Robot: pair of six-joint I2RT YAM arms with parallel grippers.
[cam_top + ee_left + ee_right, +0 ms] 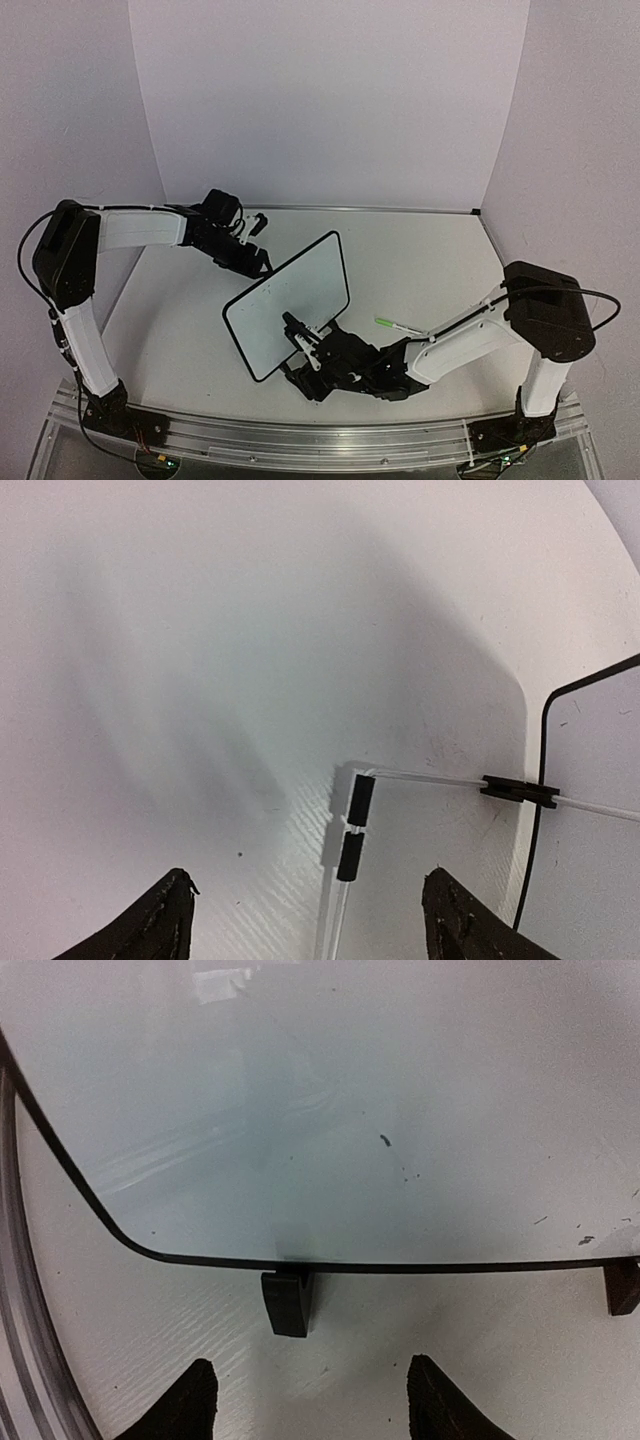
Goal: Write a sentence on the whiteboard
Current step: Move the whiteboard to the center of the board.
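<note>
The whiteboard [290, 300] stands tilted in the middle of the desk [420, 260]. The right claw [312, 1365] sits at its near edge, fingers apart and empty (facing one foot [288, 1302]). The left claw [308, 880], off its far-left side, gapes empty. A green pen [400, 326] lies to its right.

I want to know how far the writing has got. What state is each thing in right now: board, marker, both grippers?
whiteboard: propped on its black feet, face blank apart from small specks, no green writing visible.
marker: lying on the table right of the board, not held; cap cannot be told.
left gripper: open, empty.
right gripper: open, empty, facing the board's lower edge.
</note>
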